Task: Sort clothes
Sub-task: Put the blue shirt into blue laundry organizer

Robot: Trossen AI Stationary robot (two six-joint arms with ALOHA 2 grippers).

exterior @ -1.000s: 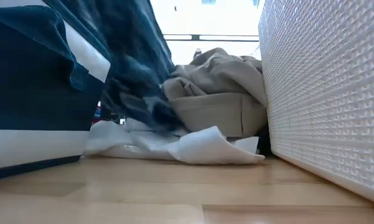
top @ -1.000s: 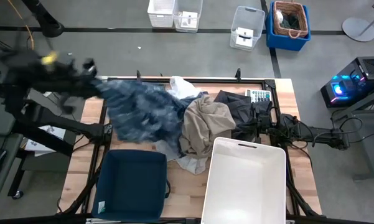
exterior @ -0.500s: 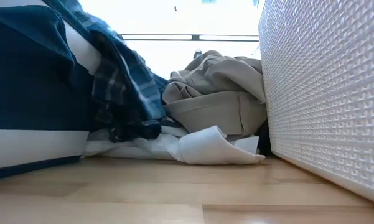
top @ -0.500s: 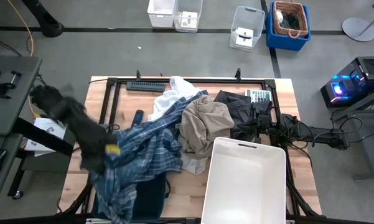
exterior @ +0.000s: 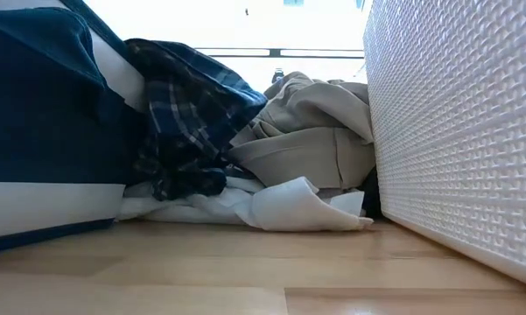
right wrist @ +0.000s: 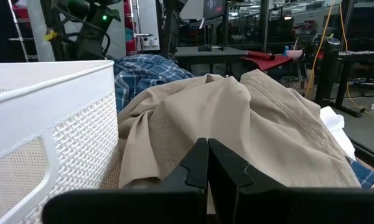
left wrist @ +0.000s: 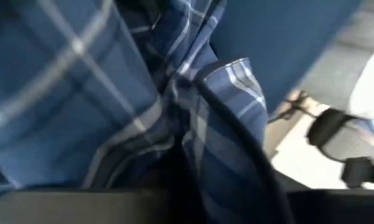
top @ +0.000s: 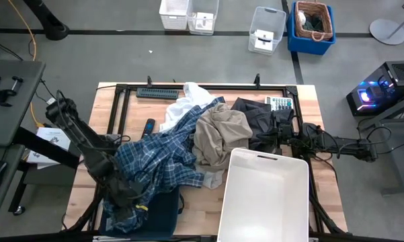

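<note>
From above, the left gripper [top: 136, 199] sits low in the lower left of the frame, over the navy bin [top: 163, 214]. The plaid shirt [top: 161, 158] is draped half across that bin, its other end trailing up toward the middle of the table. Whether the claw is gripping the cloth or letting go, I cannot tell from here. The beige khaki piece [top: 218, 134], the white piece [top: 188, 99] and the dark piece [top: 259, 117] all lie on the table, centre to upper right. The white bin [top: 265, 202] at lower centre looks to hold nothing. So I judge 1 of 4 garments is partly delivered and 3 are not yet sorted.

At table height, the plaid shirt [exterior: 192, 105] hangs down the navy bin [exterior: 35, 131] at left, touching the khaki heap [exterior: 315, 122] in the middle, with white cloth [exterior: 271, 206] underneath.

The left wrist view is filled with plaid cloth [left wrist: 112, 93] pressed close, so the fingers' state stays hidden.

The right wrist view shows the right gripper [right wrist: 207, 163] pinched fully closed and holding nothing, resting beside the khaki piece [right wrist: 236, 118] at frame centre.
</note>
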